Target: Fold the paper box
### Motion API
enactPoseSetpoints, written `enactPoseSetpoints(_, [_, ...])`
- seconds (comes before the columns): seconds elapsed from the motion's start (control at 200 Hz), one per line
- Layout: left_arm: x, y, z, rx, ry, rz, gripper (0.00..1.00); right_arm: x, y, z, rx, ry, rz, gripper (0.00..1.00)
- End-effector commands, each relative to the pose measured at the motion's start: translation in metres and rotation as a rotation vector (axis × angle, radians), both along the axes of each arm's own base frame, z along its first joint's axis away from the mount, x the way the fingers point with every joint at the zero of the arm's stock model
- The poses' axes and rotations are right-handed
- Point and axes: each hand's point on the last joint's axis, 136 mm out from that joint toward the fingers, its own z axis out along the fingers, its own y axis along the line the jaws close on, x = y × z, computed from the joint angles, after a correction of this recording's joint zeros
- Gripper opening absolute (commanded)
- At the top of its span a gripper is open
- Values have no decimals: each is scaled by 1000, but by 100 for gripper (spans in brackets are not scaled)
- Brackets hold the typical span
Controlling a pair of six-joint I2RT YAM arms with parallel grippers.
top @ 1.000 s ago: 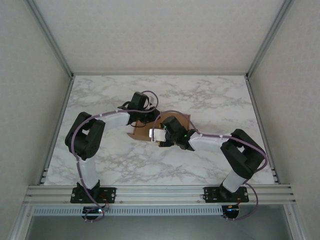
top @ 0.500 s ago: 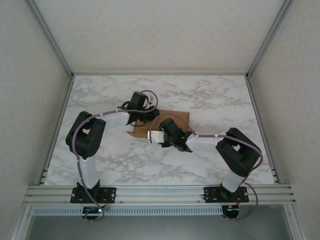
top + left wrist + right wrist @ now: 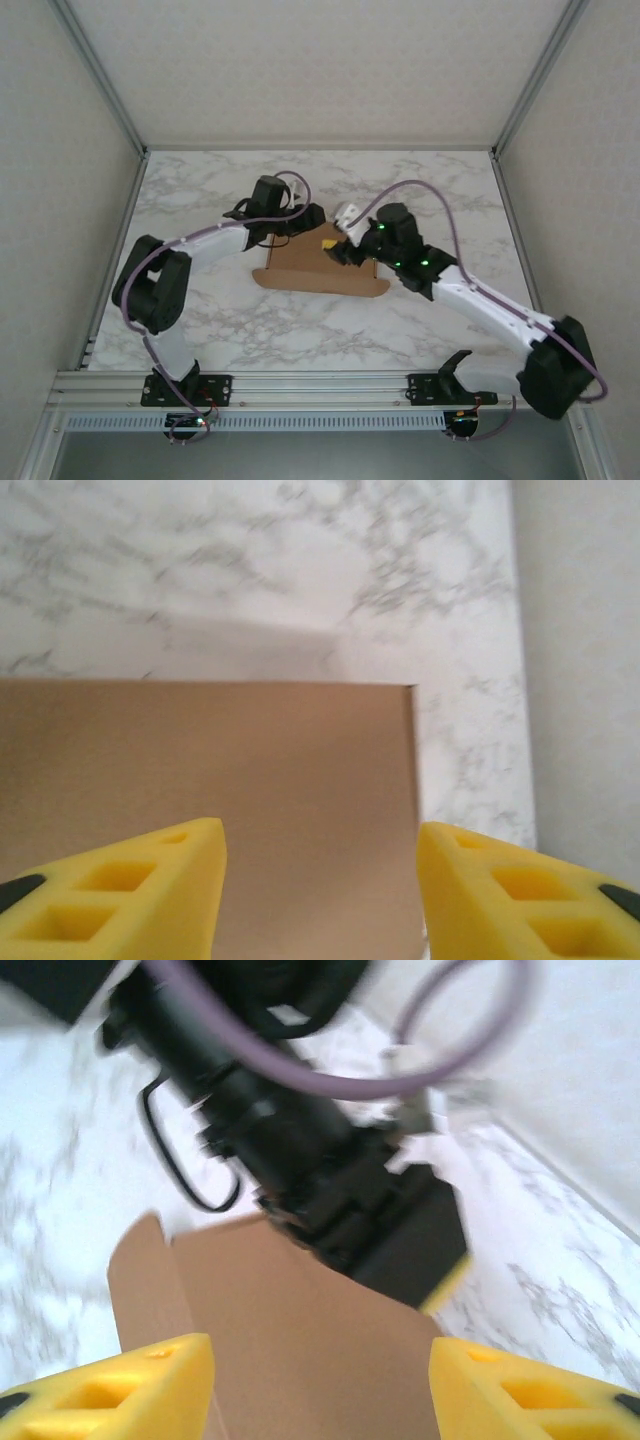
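The paper box (image 3: 312,268) lies as a flat brown cardboard piece in the middle of the marble table, with a rounded flap along its near edge. My left gripper (image 3: 312,220) sits at the box's far edge, and my right gripper (image 3: 336,247) hangs over its middle. In the left wrist view the left gripper (image 3: 320,885) stands open, its yellow fingers (image 3: 150,880) above the box's (image 3: 250,770) flat face. The right gripper (image 3: 320,1380) is open too, over the box (image 3: 300,1340), with the left gripper's black body (image 3: 400,1230) just ahead.
The white marble table (image 3: 200,200) is enclosed by pale side walls (image 3: 60,230) and aluminium rails (image 3: 320,385) along the near edge. The left arm's purple cable (image 3: 300,1070) loops close in front of the right wrist camera.
The right arm swung from the box's near side up over its middle and stretched out. The left gripper went from shut to open. The box now lies flatter and more exposed.
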Motion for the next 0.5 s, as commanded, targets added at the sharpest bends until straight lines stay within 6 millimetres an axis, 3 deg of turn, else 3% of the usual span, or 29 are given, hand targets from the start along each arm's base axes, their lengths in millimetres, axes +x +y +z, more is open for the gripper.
enactPoseSetpoints(0.0, [15,11,68,-22,-174,49,55,-6,-25,14,134,177,-164,57])
enactPoseSetpoints(0.065, [20,32,72,40,-201,104,57,-5,-45,16,109,176,-259,56])
enactPoseSetpoints(0.115, [27,56,64,97,-193,166,57,-5,-62,10,67,196,-341,57])
enactPoseSetpoints(0.185, [36,90,38,179,-140,225,54,-5,-77,-6,-24,220,-395,57])
enactPoseSetpoints(0.25, [41,110,10,216,-76,231,52,-3,-85,-16,-53,238,-432,56])
enactPoseSetpoints(0.32, [39,121,-14,246,-16,222,51,7,-94,-17,0,265,-529,55])
enactPoseSetpoints(0.381, [33,123,-27,260,1,216,52,15,-104,-23,50,392,-605,55])
enactPoseSetpoints(0.496, [21,121,-45,236,37,203,53,29,-116,-59,86,651,-717,59])
